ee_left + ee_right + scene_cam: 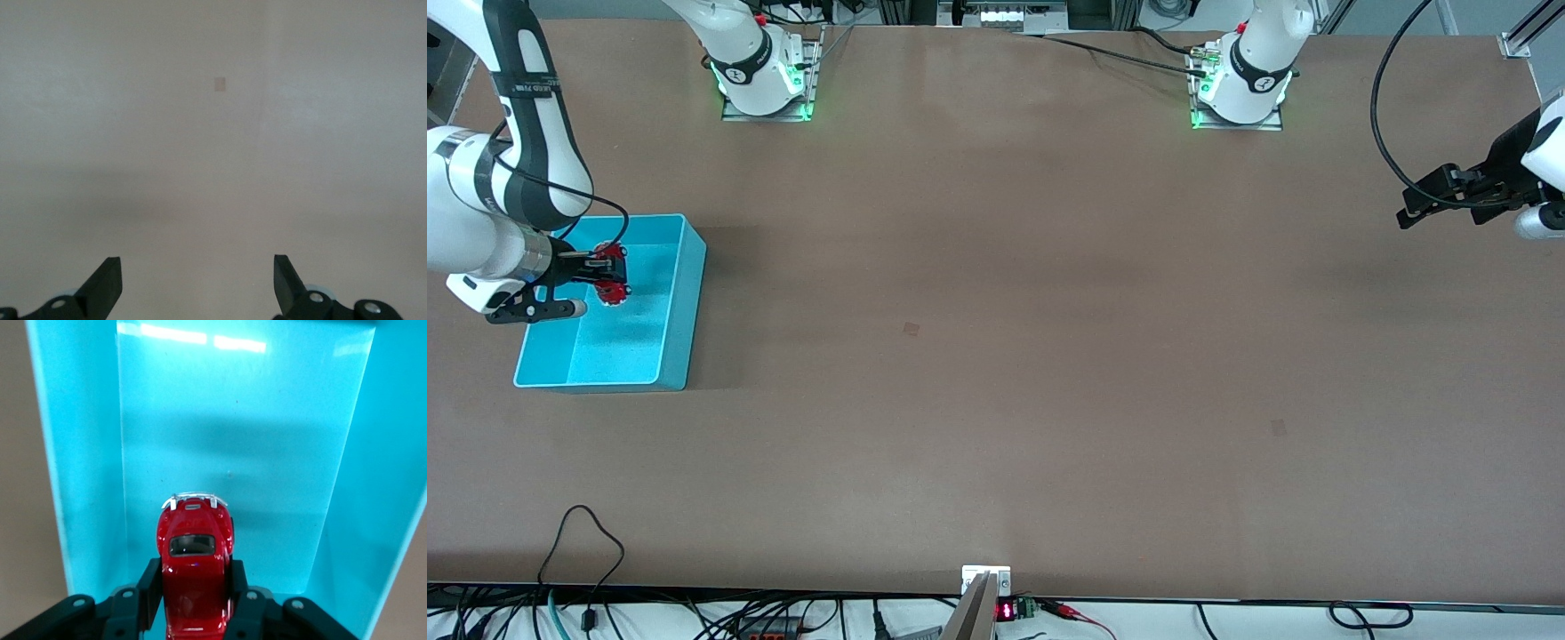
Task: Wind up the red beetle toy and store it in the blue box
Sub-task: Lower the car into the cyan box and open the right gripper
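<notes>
Right gripper [612, 269] over the blue box [680, 307], at the right arm's end of the table; fingers [148, 583] clamped on the sides of the red beetle toy [613, 272], held above the box floor, silvery bumper pointing away from the wrist; left gripper [1409, 213] waits over bare table [1049, 356] at the left arm's end, fingers [107, 283] spread wide, holding nothing

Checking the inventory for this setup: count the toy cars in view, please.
1. The red beetle toy is clamped between the right gripper fingers, held over the blue box at the right arm's end of the table. No other car is visible.
</notes>
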`<move>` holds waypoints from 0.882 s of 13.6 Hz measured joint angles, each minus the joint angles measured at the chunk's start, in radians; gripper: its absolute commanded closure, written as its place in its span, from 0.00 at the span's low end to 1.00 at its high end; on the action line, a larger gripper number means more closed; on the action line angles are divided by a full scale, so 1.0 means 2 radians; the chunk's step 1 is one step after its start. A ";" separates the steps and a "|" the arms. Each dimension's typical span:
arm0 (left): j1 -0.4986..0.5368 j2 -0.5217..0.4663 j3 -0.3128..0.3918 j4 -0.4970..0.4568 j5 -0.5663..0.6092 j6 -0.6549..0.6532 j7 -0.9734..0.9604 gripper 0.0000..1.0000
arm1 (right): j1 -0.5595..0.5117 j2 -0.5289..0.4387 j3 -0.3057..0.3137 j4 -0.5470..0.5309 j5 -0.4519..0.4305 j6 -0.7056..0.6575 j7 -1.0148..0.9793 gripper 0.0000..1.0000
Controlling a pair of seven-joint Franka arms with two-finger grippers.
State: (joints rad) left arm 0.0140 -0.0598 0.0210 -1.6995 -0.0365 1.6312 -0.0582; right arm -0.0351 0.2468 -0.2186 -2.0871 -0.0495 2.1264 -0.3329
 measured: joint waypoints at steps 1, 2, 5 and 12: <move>0.000 0.000 0.000 0.000 0.000 0.000 0.000 0.00 | 0.000 0.002 0.000 -0.004 0.000 0.006 0.001 0.94; 0.000 0.000 0.000 0.000 0.000 0.000 0.000 0.00 | 0.000 0.003 0.000 -0.010 0.000 0.015 0.003 0.94; 0.000 0.000 0.000 0.000 0.000 0.000 0.000 0.00 | 0.000 0.010 -0.006 -0.035 0.000 0.057 0.005 0.93; 0.000 0.000 0.000 0.000 0.000 0.000 0.000 0.00 | 0.000 0.019 -0.012 -0.060 0.000 0.082 0.005 0.90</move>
State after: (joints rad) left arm 0.0140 -0.0598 0.0210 -1.6995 -0.0365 1.6312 -0.0582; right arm -0.0353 0.2850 -0.2435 -2.2063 -0.0497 2.2901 -0.3228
